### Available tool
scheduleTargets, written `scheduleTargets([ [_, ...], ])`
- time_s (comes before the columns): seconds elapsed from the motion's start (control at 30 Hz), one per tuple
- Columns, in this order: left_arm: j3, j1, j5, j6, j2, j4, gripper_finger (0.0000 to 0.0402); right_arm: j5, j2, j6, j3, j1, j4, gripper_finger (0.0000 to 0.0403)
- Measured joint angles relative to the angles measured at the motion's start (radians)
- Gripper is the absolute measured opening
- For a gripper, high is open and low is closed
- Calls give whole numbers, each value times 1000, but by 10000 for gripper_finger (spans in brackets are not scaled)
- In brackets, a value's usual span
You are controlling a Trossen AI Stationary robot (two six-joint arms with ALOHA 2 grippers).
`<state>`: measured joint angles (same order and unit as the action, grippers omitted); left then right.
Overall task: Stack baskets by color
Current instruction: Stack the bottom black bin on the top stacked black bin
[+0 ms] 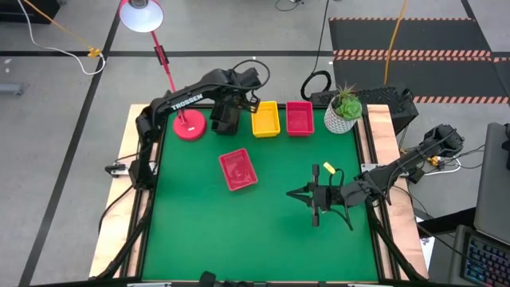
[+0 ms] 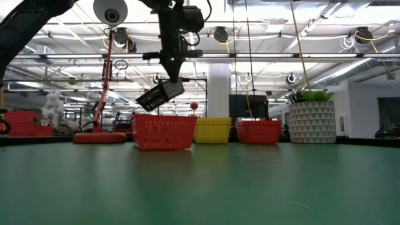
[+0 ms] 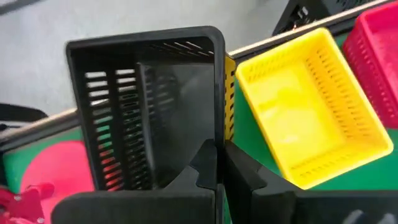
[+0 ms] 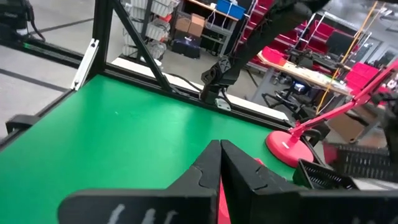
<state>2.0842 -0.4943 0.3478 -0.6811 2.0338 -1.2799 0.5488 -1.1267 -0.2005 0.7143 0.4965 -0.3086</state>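
Observation:
A black basket (image 3: 149, 112) hangs tilted above the table's far left, between the red lamp base (image 1: 190, 126) and a yellow basket (image 1: 265, 118); my left gripper (image 3: 219, 149) is shut on it. The low view shows the black basket (image 2: 161, 95) in the air under that gripper (image 2: 172, 67). A red-pink basket (image 1: 300, 117) stands right of the yellow one, both on their bottoms along the far edge. Another red-pink basket (image 1: 238, 170) rests near the table's middle. My right gripper (image 1: 315, 195) hovers shut and level over the right half, holding nothing. My left gripper pinches one side wall of the black basket at its rim (image 3: 217, 127), one finger inside the basket and one outside. The fingers come steeply from above. The basket is lifted clear of the table and hangs tilted below the fingers, one end lower (image 2: 145, 103).
A white plant pot (image 1: 343, 112) stands at the far right corner. The lamp's stem (image 1: 163, 60) rises from its base beside my left arm. Open green mat (image 1: 239, 239) lies across the near half.

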Motion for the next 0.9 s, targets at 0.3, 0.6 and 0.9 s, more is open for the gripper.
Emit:
scheduleTargets([
  [0.3, 0, -14, -10, -6, 63, -2, 12, -1, 0, -72, 0, 0, -21, 4],
  [0.6, 0, -17, -7, -29, 71, -5, 12, -2, 0, -74, 0, 0, -21, 4],
  [0.9, 0, -29, -5, -39, 98, -8, 11, -3, 0, -74, 0, 0, -20, 4],
])
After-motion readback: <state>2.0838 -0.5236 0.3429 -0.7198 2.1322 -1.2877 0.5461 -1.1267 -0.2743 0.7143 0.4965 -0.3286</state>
